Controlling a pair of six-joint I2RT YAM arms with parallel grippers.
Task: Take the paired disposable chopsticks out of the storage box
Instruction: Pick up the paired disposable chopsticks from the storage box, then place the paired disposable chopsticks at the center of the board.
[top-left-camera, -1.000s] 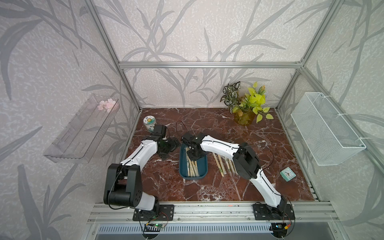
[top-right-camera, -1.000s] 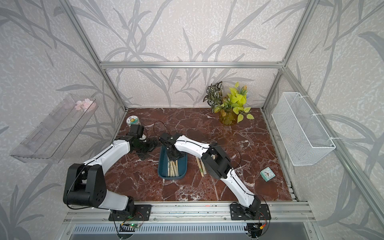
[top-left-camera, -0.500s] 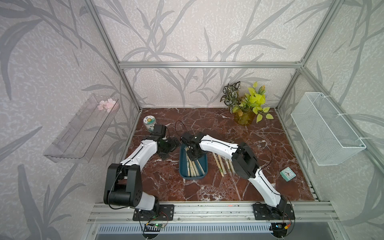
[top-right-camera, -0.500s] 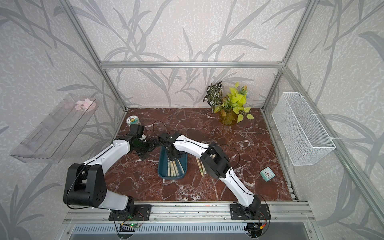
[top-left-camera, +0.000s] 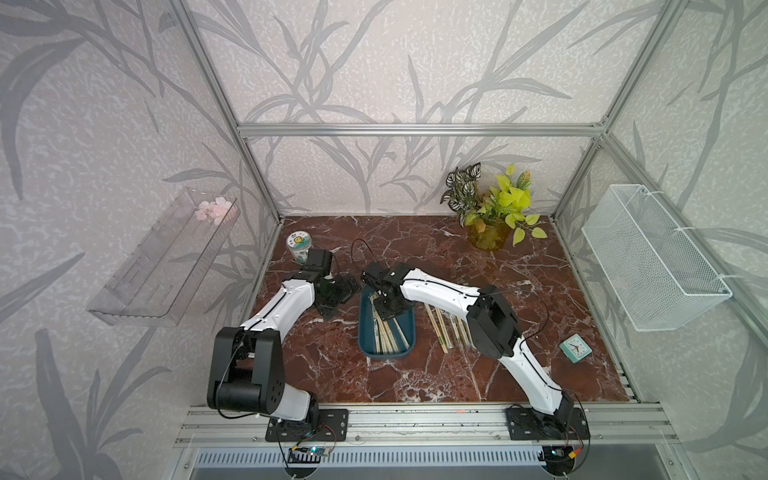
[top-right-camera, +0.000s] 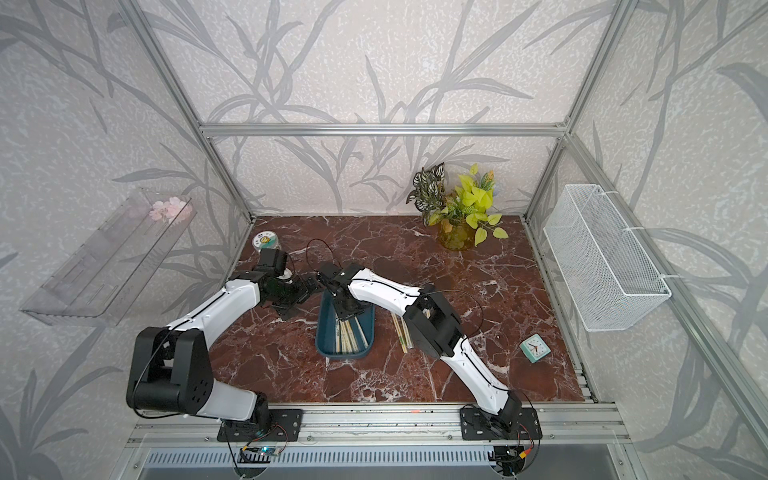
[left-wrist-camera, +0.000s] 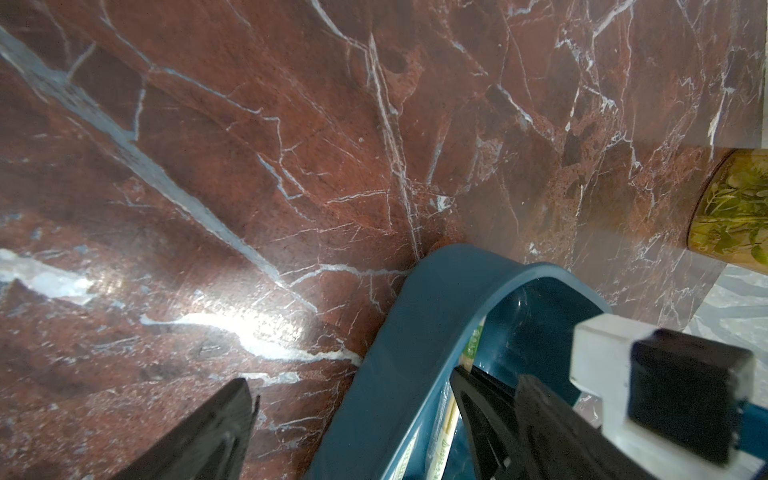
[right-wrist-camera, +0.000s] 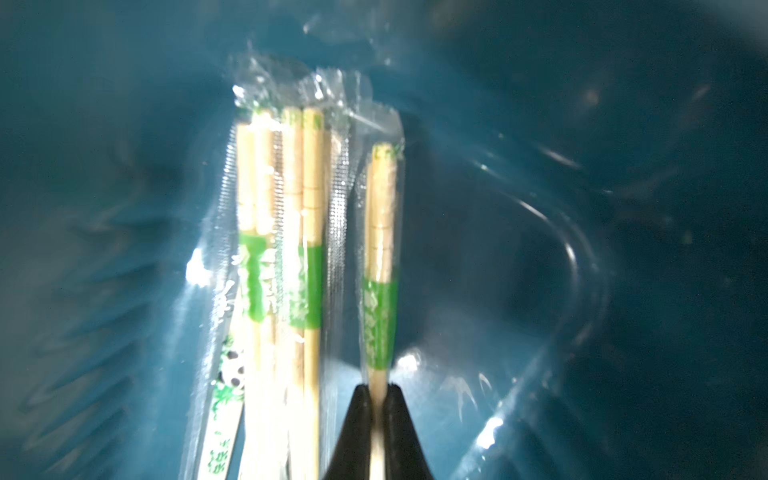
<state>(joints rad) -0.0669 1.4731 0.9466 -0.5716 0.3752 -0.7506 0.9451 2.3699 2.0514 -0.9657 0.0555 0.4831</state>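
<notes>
The right claw (right-wrist-camera: 377, 392) is pinched tight on one wrapped chopstick pair (right-wrist-camera: 380, 249) inside the blue tray (right-wrist-camera: 623, 124); the left claw (left-wrist-camera: 349, 376) stands wide, held in the air just left of the tray.

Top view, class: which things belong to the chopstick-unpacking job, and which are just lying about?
Job: storage box, chopstick pairs, right gripper shut on one pair, left gripper open in the air beside the box.
Lying about: small jar, potted plant, clock, wire basket, clear shelf.

No legible text, chopstick wrappers (right-wrist-camera: 305, 286) blurred
</notes>
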